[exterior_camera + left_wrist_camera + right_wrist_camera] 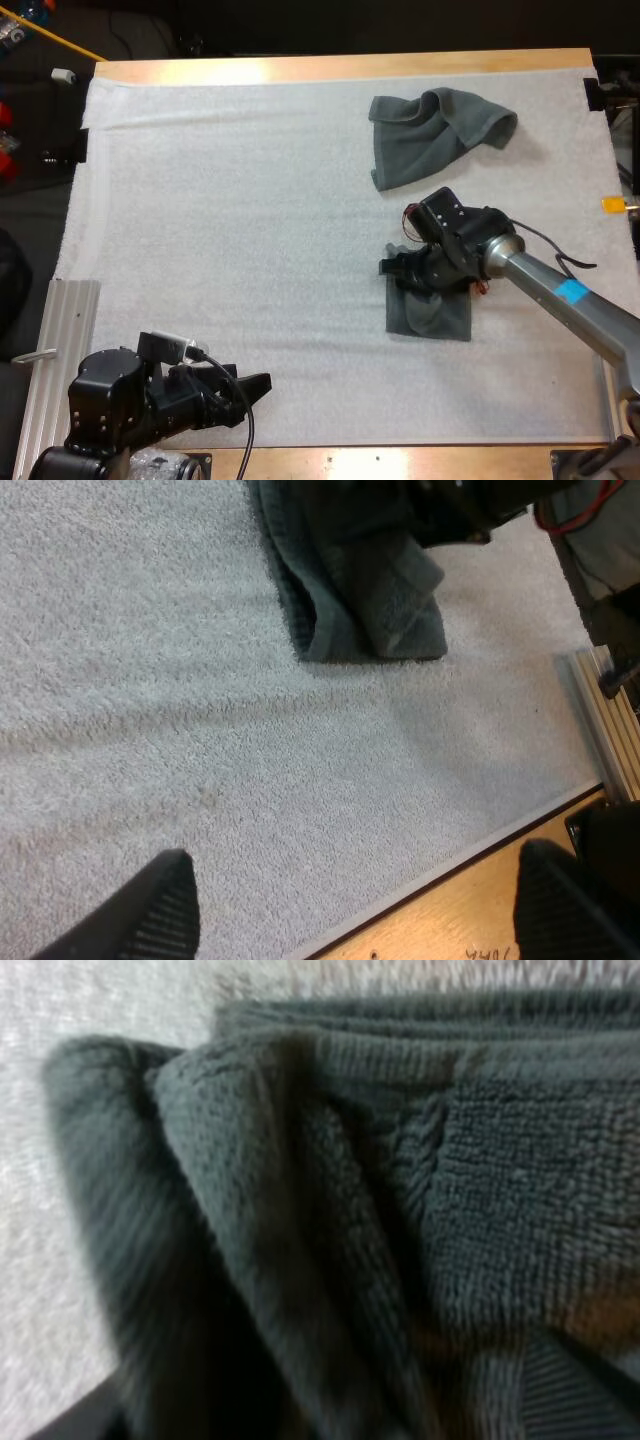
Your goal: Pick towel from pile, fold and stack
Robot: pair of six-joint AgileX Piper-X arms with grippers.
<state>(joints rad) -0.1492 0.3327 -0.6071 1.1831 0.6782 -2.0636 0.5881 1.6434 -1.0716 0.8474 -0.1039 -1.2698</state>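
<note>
A crumpled dark grey-green towel (435, 135) lies at the far right of the white mat (230, 220). Nearer, a folded towel (430, 312) rests flat on the mat. My right gripper (405, 268) sits at its far edge, shut on bunched layers of that towel (400, 1220), which rise close under the wrist. My left gripper (255, 385) hovers high over the mat's near edge, open, with nothing between its fingers (150, 910). From the left wrist, the folded towel (360, 610) lies ahead with the right gripper (440, 505) on top of it.
The wooden table edge (470, 920) runs just in front of my left gripper. An aluminium rail (62, 340) lies along the mat's left side. The mat between the two arms is bare.
</note>
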